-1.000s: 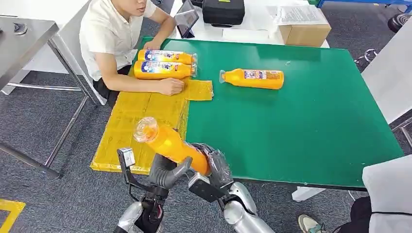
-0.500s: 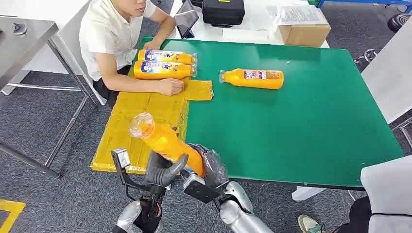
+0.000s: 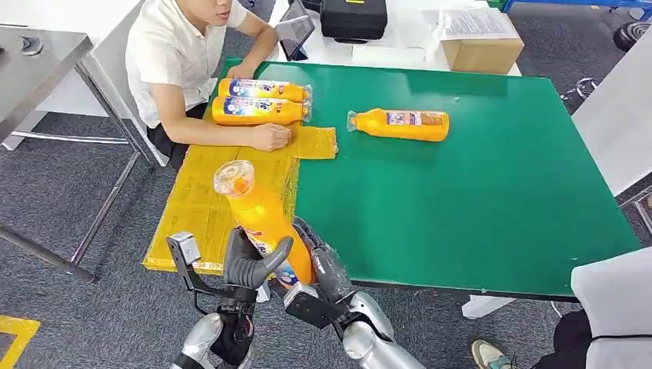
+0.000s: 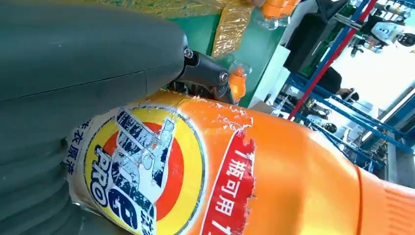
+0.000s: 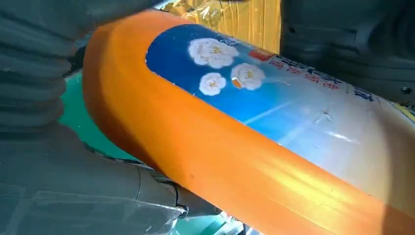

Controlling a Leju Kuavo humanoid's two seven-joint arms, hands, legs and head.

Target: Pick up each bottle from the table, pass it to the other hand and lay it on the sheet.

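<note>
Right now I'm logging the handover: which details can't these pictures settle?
- Head view: the held bottle's base, covered by the left hand and right hand.
- Both wrist views: which hand bears the load, the bottle blocks the fingers.
- Label print on the far bottle: too small.

Bright orange held bottle [image 3: 262,223], clear cap, its label a yellow disc with a red ring and blue lettering on one face, a blue panel with white flowers on the other. Grey left robot hand [image 3: 250,267] and grey right robot hand [image 3: 321,270] around it. Deep green counter [image 3: 477,184]. Golden-yellow sheet [image 3: 204,204] along its left edge. Two orange bottles [image 3: 257,101] with blue-and-red labels at the far left corner; another orange bottle [image 3: 400,124] on the green.
</note>
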